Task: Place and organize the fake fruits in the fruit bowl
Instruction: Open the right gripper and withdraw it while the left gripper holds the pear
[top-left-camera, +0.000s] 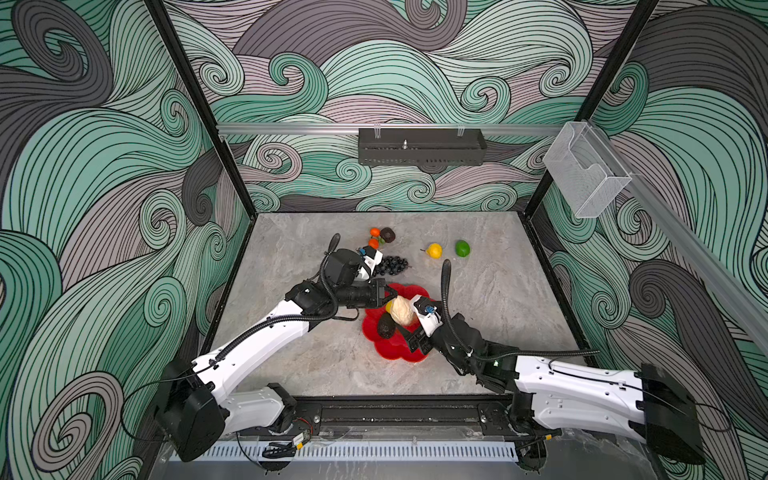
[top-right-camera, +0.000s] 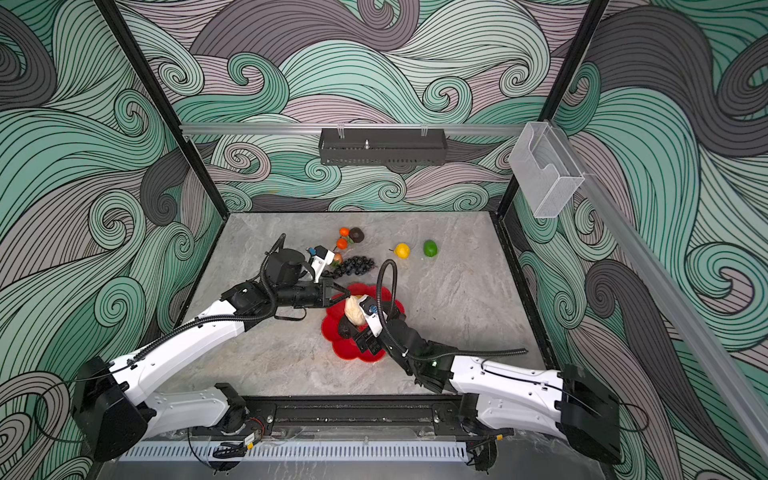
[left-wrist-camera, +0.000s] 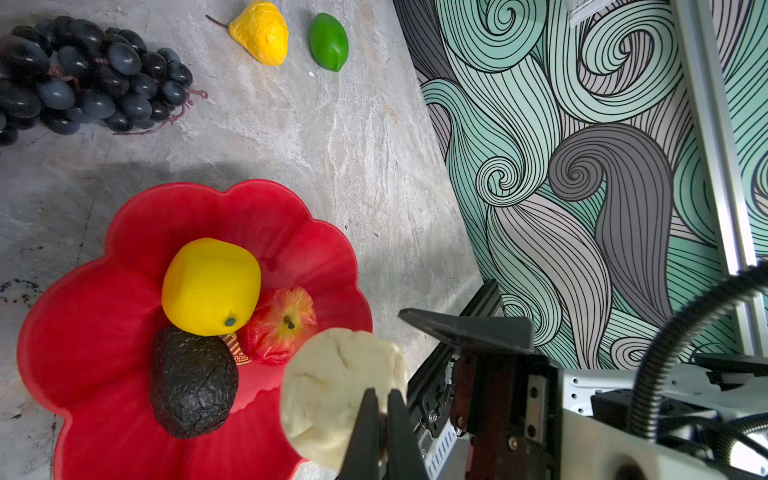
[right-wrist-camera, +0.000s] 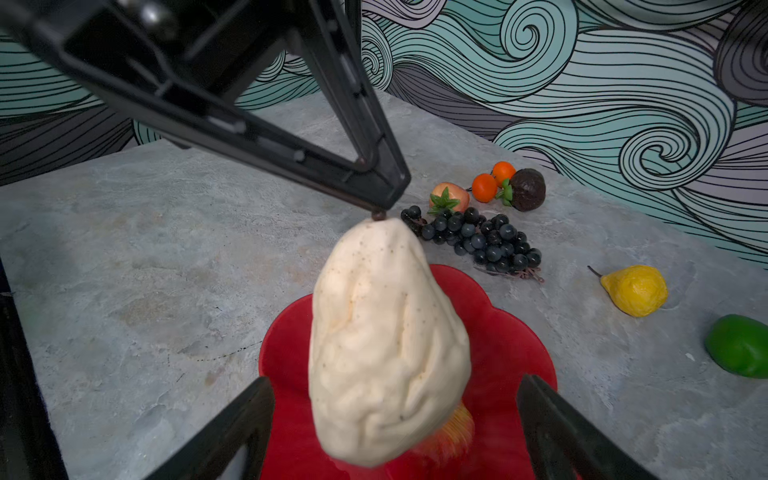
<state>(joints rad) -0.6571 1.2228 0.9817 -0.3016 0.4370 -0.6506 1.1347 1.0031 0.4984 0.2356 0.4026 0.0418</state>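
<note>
A cream pear (right-wrist-camera: 386, 345) hangs by its stem over the red fruit bowl (left-wrist-camera: 83, 332). My left gripper (left-wrist-camera: 380, 399) is shut on that stem, and in a top view it sits at the bowl's far left edge (top-left-camera: 392, 296). My right gripper (right-wrist-camera: 395, 386) is open, one finger on each side of the pear, neither touching it. In the bowl lie a yellow lemon (left-wrist-camera: 210, 286), a red apple (left-wrist-camera: 282, 324) and a dark avocado (left-wrist-camera: 193, 382). On the table behind are the black grape bunch (top-left-camera: 388, 266), a yellow pear (top-left-camera: 434, 251) and a green lime (top-left-camera: 462, 248).
Two orange tangerines (right-wrist-camera: 484, 187), a dark round fruit (right-wrist-camera: 528, 189) and a strawberry-like piece (right-wrist-camera: 449, 197) cluster at the back beyond the grapes. My left arm's wrist hangs high over the table. A black shelf (top-left-camera: 422, 147) and a clear holder (top-left-camera: 586, 170) hang on the walls.
</note>
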